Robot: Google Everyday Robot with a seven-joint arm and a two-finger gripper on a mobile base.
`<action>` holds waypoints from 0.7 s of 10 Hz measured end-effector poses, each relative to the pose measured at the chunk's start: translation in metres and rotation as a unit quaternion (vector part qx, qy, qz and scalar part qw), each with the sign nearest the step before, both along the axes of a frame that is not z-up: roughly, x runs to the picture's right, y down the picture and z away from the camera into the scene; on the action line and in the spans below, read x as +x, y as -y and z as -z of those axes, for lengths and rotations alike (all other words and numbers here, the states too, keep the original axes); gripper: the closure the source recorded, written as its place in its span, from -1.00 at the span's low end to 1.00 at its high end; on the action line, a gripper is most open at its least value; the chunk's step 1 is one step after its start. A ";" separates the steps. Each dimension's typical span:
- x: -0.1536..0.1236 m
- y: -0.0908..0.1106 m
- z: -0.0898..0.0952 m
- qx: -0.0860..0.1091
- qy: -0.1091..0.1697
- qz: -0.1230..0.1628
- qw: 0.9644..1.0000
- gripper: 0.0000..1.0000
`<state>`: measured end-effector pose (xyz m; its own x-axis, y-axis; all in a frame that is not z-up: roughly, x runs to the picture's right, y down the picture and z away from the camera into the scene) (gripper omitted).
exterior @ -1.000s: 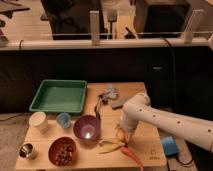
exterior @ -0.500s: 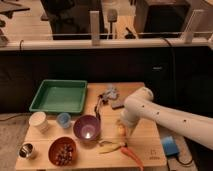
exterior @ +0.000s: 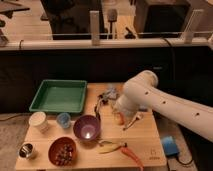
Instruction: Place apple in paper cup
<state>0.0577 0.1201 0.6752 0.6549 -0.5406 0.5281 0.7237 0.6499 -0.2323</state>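
Note:
My gripper is at the end of the white arm, just above the wooden table's middle right. The gripper is shut with no apple in it. The white paper cup stands upright near the table's left edge, far to the left of the gripper, with the purple bowl and the blue cup between them.
A green tray lies at the back left. A small blue cup, purple bowl, brown bowl of food and metal cup stand at the front left. A banana and carrot lie at the front. A grey object lies behind the gripper.
The arm has risen and drawn slightly back from the table, and the gripper has come up with it.

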 end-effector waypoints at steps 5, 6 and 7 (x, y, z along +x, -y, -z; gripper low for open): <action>-0.124 0.026 0.032 -0.005 0.151 0.099 0.984 1.00; -0.150 0.030 0.041 -0.007 0.187 0.122 0.975 1.00; -0.164 0.032 0.045 -0.008 0.208 0.135 0.969 1.00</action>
<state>-0.1059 0.0876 0.6299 0.2197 -0.6524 0.7254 0.8997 0.4230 0.1079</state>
